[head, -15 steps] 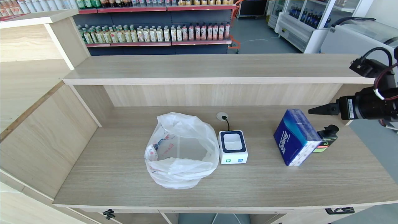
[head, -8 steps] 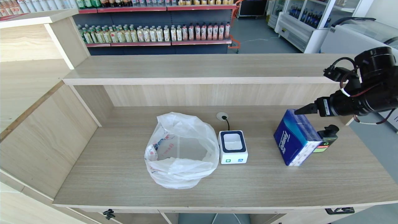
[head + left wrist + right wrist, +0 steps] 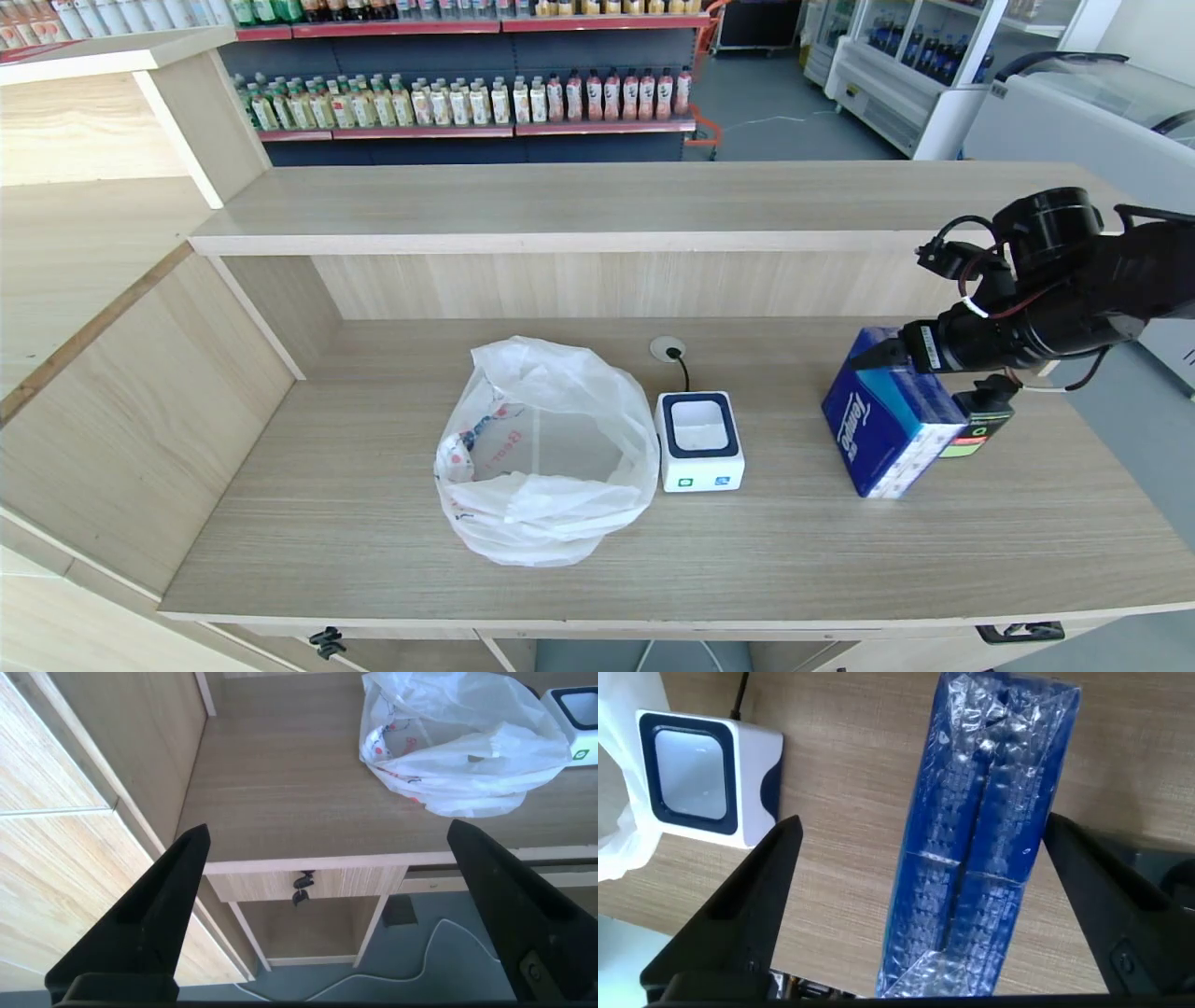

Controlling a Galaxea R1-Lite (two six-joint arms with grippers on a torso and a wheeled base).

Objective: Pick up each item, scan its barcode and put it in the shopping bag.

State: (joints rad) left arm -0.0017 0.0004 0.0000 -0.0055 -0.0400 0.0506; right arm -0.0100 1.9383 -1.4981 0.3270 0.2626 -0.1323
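right end effector (image 3: 920,835) is released, fingers spread wide over the blue tissue pack (image 3: 887,415), which i see standing on the counter (image 3: 373,523) between the scanner (image 3: 700,441) and a black bottle (image 3: 982,415). left end effector (image 3: 327,845) is released too, off the counter's front edge near the shopping bag (image 3: 546,448).

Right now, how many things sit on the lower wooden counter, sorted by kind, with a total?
White plastic shopping bag: 1
White box-shaped barcode scanner: 1
Blue plastic-wrapped tissue pack: 1
Black pump bottle: 1
Total: 4
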